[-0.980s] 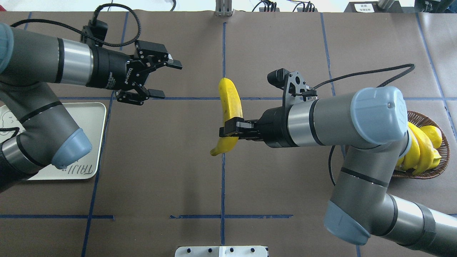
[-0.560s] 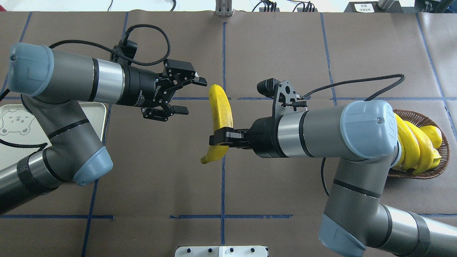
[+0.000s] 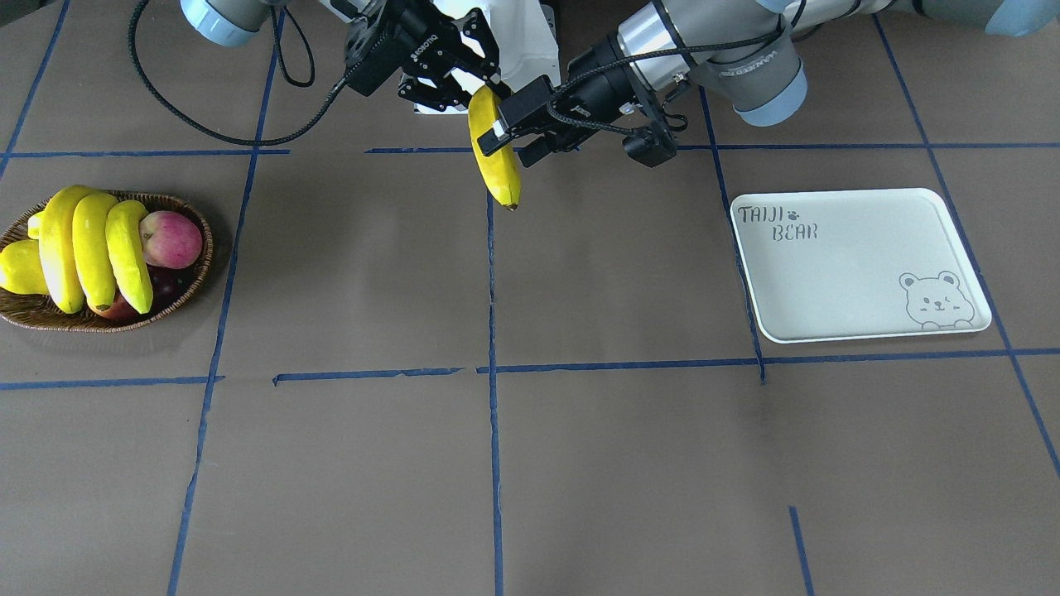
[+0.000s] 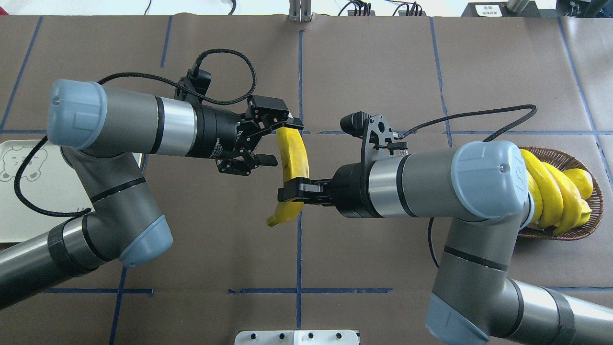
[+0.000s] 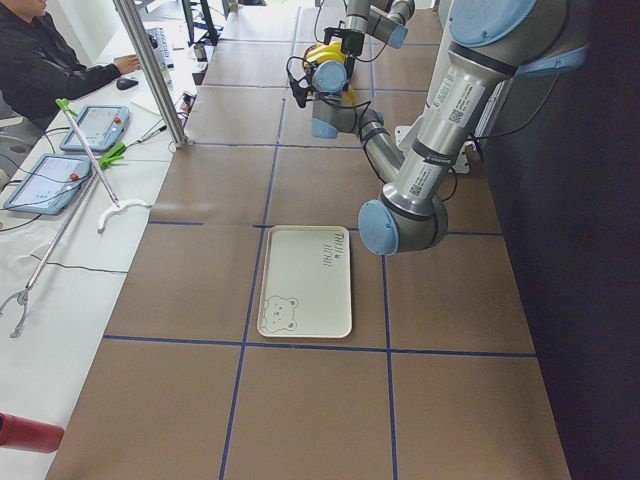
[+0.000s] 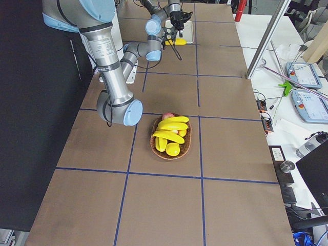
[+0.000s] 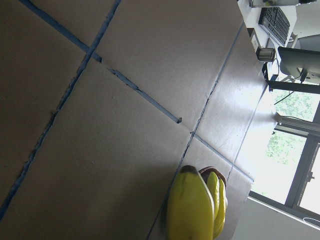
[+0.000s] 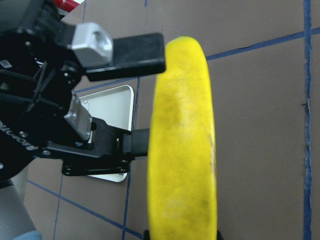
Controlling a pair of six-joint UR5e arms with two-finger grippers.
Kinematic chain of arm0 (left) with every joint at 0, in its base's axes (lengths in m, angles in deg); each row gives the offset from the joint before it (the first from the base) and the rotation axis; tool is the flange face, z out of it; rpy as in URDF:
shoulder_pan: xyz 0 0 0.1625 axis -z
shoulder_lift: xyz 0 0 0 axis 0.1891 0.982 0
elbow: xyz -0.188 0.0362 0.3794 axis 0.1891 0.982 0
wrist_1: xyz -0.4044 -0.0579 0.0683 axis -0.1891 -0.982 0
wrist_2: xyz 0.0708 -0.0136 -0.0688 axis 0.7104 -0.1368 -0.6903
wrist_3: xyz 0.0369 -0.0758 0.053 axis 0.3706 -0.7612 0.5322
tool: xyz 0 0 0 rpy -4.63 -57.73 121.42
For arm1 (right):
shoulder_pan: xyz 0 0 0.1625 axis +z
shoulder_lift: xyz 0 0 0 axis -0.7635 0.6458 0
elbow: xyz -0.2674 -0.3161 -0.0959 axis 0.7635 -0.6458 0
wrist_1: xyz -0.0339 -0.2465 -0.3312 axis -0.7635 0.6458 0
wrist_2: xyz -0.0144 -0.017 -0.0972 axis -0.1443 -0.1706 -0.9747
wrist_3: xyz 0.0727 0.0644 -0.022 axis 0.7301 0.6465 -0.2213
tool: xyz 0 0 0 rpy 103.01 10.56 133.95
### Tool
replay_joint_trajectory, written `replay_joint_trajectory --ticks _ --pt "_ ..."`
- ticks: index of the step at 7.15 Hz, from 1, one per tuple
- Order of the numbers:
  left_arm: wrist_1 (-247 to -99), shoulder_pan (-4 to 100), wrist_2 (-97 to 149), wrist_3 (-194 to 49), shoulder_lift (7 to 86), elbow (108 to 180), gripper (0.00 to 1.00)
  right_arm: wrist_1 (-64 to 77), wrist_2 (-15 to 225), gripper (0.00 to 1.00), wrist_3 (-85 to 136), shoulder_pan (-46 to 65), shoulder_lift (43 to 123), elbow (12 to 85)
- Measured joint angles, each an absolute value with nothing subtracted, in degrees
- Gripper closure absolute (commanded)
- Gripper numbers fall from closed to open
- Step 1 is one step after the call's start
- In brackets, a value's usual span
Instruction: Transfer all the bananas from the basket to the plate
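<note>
My right gripper (image 4: 291, 190) is shut on a yellow banana (image 4: 293, 153) and holds it above the table's middle. My left gripper (image 4: 285, 143) is open, with its two fingers either side of the banana's far end; I cannot tell whether they touch it. The banana also shows in the front view (image 3: 495, 157) and fills the right wrist view (image 8: 182, 145). Three more bananas (image 3: 91, 248) lie in the wicker basket (image 3: 192, 285) at my right. The white plate (image 3: 861, 265) at my left has nothing on it.
A red apple (image 3: 170, 237) and a short yellow fruit (image 3: 16, 266) share the basket. Blue tape lines cross the brown table cover. A white fixture (image 4: 297, 337) sits at the table's near edge. Operators' tablets (image 5: 60, 160) lie on a side bench.
My left arm has swung right, off the plate, until its open fingers reach the banana's far end. My right arm has carried the banana slightly left.
</note>
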State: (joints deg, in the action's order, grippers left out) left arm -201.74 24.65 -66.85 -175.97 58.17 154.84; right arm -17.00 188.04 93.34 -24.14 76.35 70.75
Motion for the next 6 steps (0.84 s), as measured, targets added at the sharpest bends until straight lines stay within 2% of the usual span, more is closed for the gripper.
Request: replay_joint_trajectory --ticks 1,2,3,4,5,6 --pt "-201.7 24.1 -66.5 -175.9 58.4 154.6 0.14 -17.0 188.0 1.00 93.4 -24.2 76.2 70.8" --pt "-201.7 23.9 -66.4 -176.0 58.5 154.4 0.71 -17.0 188.0 1.00 93.4 -24.2 76.1 70.8" --pt "-201.7 23.9 -66.4 -176.0 58.6 154.4 1.00 -17.0 188.0 0.98 93.4 -24.2 76.0 70.8" --pt "-201.7 23.9 -66.4 -176.0 58.5 154.3 1.00 -16.9 188.0 0.67 93.4 -24.2 76.0 70.7" --pt "-201.7 24.1 -66.4 -175.9 58.4 154.2 1.00 -16.9 188.0 0.01 93.4 -24.2 76.0 70.7" --pt "-201.8 24.3 -66.5 -176.0 58.4 154.0 1.00 -16.9 187.8 0.00 93.6 -24.2 75.9 70.8"
